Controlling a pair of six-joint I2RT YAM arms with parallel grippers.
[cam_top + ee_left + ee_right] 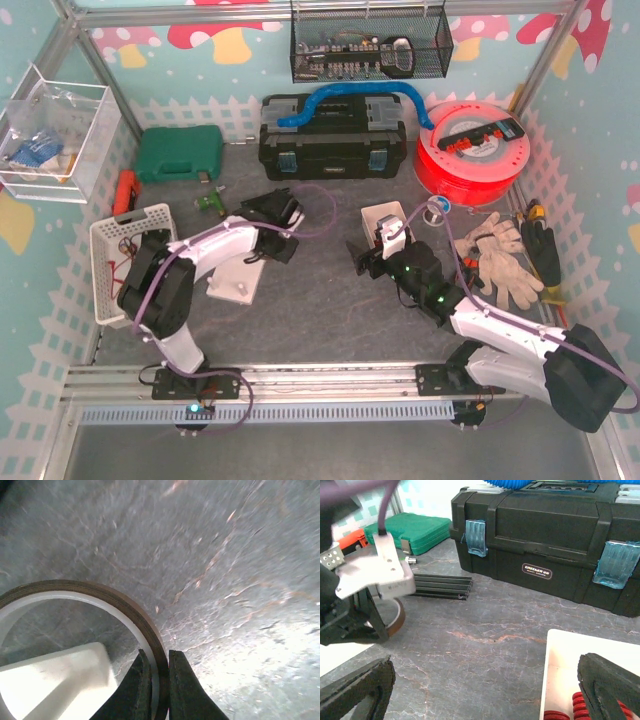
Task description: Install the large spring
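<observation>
Room lies open on grey tabletop point(485, 630) mid-frame, toolbox point(545, 535) along the top. My right pincer point(482, 687) spreads wide, empty; red springs point(577, 706) sit in a white box point(560, 655) lower right. My left pincer point(159, 656) pinches a tape ring point(65, 586).

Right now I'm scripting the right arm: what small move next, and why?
Probably hold the right gripper still by the red springs in the white box: its jaws stand open and empty near them, while the left gripper clamps the tape roll.
</observation>
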